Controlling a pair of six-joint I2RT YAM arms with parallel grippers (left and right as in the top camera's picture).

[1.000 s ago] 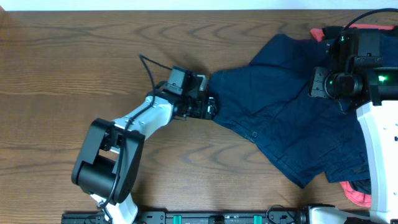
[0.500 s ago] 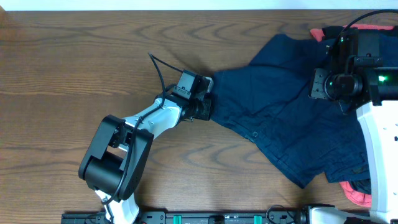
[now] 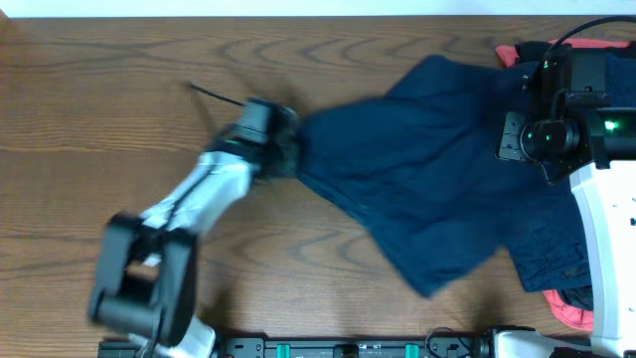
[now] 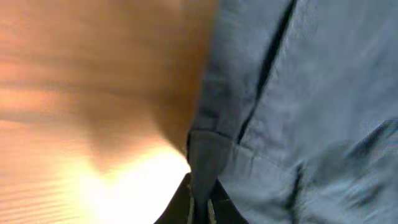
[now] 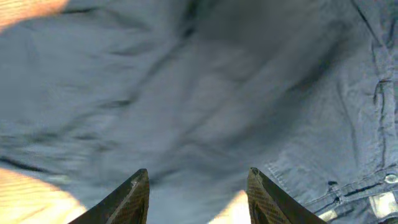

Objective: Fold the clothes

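1. The navy garment [image 3: 437, 169] lies spread across the right half of the desk [image 3: 99, 99]. Its left corner is drawn out to a point and its right part lies under the right arm.
2. It looks soft, thin and light. It creases and drapes freely, so it will probably sag and bunch wherever it is not held, and it will slide easily over the smooth wood.
3. The left claw [image 3: 285, 151] is closed on that left corner. The wrist view shows a stitched hem [image 4: 208, 146] running down between its fingers. The doubled hem is the firmer place to hold, since single cloth could slip out.
4. The right claw [image 5: 198, 190] hangs spread apart high above the cloth and grips nothing. A seam or waistband edge on the right side would likely make a good second hold.
5. The left half of the desk is bare wood, with plenty of room to lay the garment flat.
6. A coral-red piece [image 3: 509, 52] shows at the far right edge, touching or tucked under the navy cloth, and it could snag or be pulled along.
7. The garment's lower point lies near the desk's front edge.
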